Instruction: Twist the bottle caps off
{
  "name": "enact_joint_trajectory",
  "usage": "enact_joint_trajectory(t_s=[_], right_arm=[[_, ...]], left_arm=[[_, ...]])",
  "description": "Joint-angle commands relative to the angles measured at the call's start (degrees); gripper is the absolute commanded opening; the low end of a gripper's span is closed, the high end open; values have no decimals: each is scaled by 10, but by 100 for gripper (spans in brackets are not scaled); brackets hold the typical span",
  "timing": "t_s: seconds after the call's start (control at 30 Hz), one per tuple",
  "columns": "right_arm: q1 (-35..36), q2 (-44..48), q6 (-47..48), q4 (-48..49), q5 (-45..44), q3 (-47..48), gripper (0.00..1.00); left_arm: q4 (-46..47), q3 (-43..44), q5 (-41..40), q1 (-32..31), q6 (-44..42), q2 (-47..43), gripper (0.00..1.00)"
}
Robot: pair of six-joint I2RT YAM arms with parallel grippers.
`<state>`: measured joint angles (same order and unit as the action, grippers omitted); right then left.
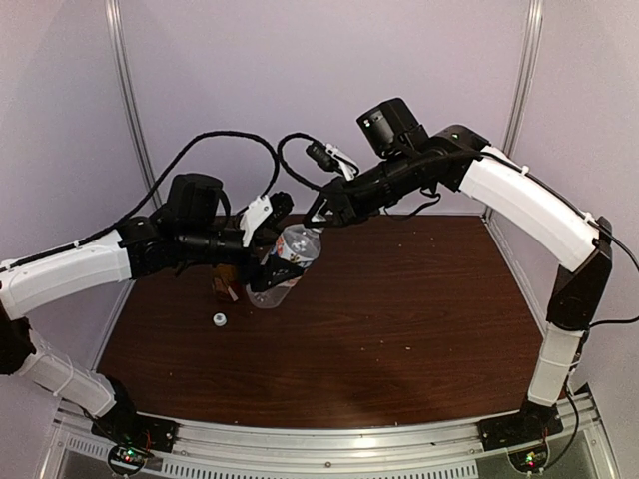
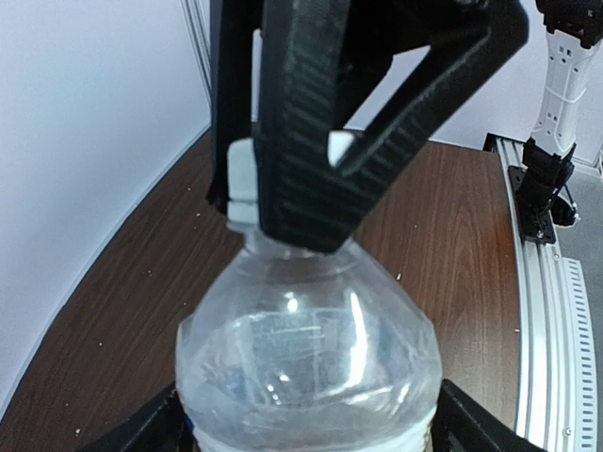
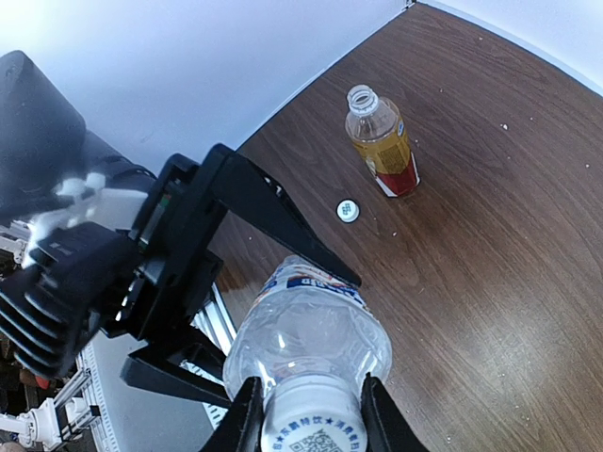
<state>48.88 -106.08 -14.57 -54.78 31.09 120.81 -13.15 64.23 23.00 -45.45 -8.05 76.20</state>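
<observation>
The clear bottle (image 1: pixel 277 287) with a white-and-blue label (image 3: pixel 311 282) hangs tilted over the table's left half. My right gripper (image 3: pixel 311 419) is shut on its white cap (image 3: pixel 311 426), one finger on each side; the left wrist view shows those fingers over the cap (image 2: pixel 242 179). My left gripper (image 2: pixel 311 435) straddles the bottle's body (image 2: pixel 311 358), its pads not yet against the sides. The amber bottle (image 3: pixel 384 146) with a red label stands uncapped near the back left wall, half hidden behind my left arm in the top view (image 1: pixel 224 285). Its loose white cap (image 3: pixel 349 209) lies beside it (image 1: pixel 219 319).
The brown table (image 1: pixel 419 319) is walled on the left, back and right. An aluminium rail (image 1: pixel 329 439) runs along the near edge with both arm bases. My right arm's base (image 2: pixel 546 179) shows at the right of the left wrist view.
</observation>
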Motion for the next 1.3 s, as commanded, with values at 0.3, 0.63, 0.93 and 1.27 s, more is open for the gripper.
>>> enact_joint_trajectory(t_s=[0.3, 0.63, 0.93, 1.27], right_arm=[[-3, 21, -2, 32, 11, -21, 3], [-19, 73, -15, 122, 10, -103, 54], [-19, 135, -33, 263, -6, -195, 76], [-19, 125, -39, 289, 24, -202, 67]], left_arm=[[7, 1, -4, -4, -8, 7, 57], [126, -57, 60, -3, 64, -15, 42], [311, -101, 119, -3, 223, 7, 35], [350, -91, 142, -4, 273, 24, 35]])
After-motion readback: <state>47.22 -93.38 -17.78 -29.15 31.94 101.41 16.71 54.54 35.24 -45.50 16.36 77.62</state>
